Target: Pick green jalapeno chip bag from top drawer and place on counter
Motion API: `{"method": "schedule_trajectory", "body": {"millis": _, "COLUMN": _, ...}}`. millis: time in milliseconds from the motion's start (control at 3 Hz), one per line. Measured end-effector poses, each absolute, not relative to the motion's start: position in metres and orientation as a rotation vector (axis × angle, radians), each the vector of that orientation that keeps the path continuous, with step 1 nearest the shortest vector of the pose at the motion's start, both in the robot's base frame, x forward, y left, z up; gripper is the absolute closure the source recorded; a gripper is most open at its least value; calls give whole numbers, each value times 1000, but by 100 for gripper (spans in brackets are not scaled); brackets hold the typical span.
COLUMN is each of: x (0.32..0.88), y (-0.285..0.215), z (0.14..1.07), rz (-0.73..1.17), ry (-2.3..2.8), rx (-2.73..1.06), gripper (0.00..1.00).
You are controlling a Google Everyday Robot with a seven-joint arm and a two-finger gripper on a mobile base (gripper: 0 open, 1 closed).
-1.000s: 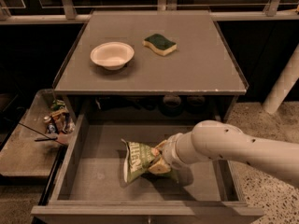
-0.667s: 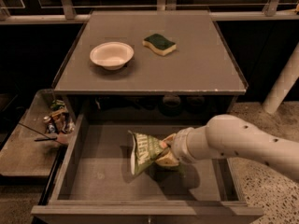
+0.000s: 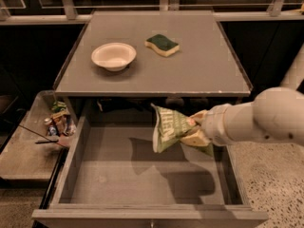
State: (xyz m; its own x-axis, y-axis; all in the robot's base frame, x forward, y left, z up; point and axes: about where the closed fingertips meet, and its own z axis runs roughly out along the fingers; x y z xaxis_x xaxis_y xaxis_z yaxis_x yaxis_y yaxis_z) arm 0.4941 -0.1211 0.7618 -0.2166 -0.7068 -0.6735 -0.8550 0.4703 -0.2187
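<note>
The green jalapeno chip bag [image 3: 166, 127] hangs in the air above the open top drawer [image 3: 142, 175], near its back right, just below the counter's front edge. My gripper [image 3: 194, 129] comes in from the right on a white arm and is shut on the bag's right side. The drawer floor is bare, with the bag's shadow on it. The counter [image 3: 199, 75] lies beyond, level with the top of the bag.
A white bowl [image 3: 113, 56] and a green-and-yellow sponge [image 3: 162, 44] sit on the counter's far half. A lower side tray [image 3: 23, 146] with clutter [image 3: 59, 122] stands to the left of the drawer. Speckled floor lies to the right.
The gripper has lifted the bag off the drawer floor and carried it up and toward the back right, close to the counter's front edge.
</note>
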Motion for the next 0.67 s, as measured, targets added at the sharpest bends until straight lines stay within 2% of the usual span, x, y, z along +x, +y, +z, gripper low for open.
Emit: {"method": "schedule_trajectory", "body": {"millis": 667, "x": 501, "y": -166, "z": 897, "rz": 186, "ry": 1867, "rx": -1306, "gripper": 100}}
